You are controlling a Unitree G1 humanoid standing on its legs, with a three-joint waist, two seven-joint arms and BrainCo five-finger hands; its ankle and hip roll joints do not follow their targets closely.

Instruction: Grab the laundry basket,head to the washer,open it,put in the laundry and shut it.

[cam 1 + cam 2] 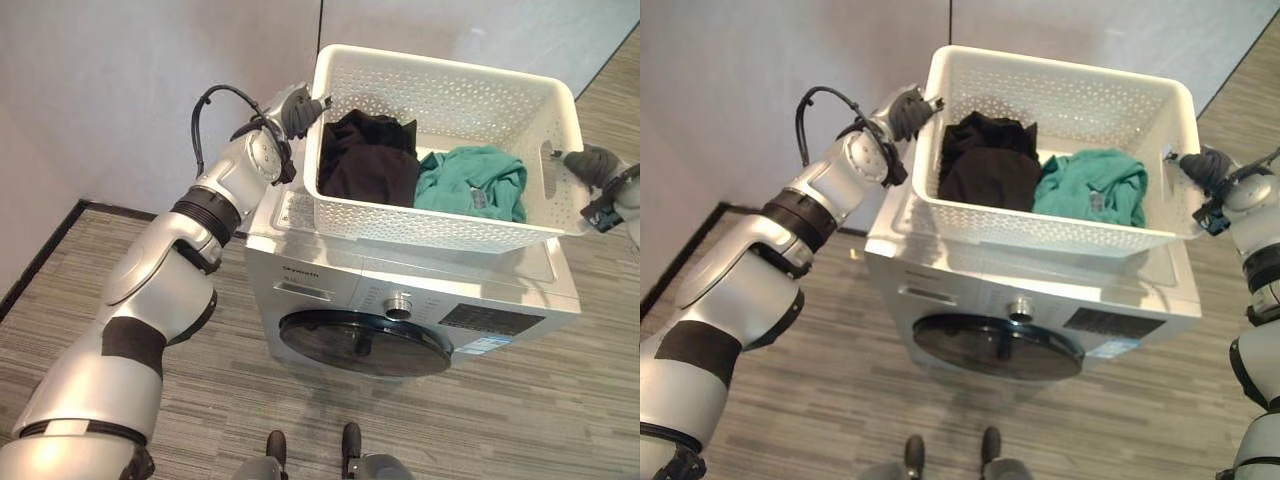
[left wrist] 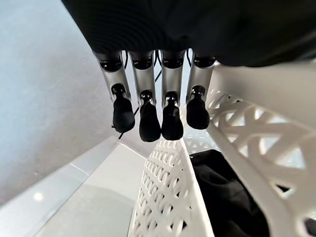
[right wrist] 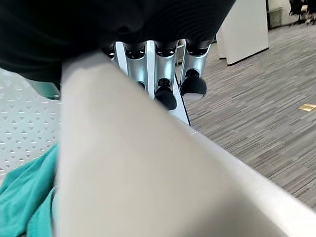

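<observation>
**Observer:** Where's the laundry right now?

**Operator:** I've got the white perforated plastic laundry basket (image 1: 440, 215) on top of the silver front-loading washer (image 1: 400, 300), tipped a little towards me. Inside lie a black garment (image 1: 365, 155) and a teal green garment (image 1: 472, 182), side by side. I judge the top works as a shelf, so both hands can come free for the door.

**Observer:** Are the hands off it?

**Operator:** Not quite. My left hand (image 1: 298, 112) sits at the basket's left rim; in its wrist view the fingers (image 2: 148, 118) hang straight, side by side, just outside the wall, holding the basket. My right hand (image 1: 1202, 166) is at the cut-out handle on the right end, fingers (image 3: 165, 96) straight beyond the rim.

**Observer:** And the door?

**Operator:** The round dark glass door (image 1: 365, 343) looks closed.

**Observer:** Any writing?

**Operator:** There's small print on the front panel (image 1: 305, 272) and a dark label (image 1: 490, 320) by the dial (image 1: 399, 303); I won't read it off.
</observation>
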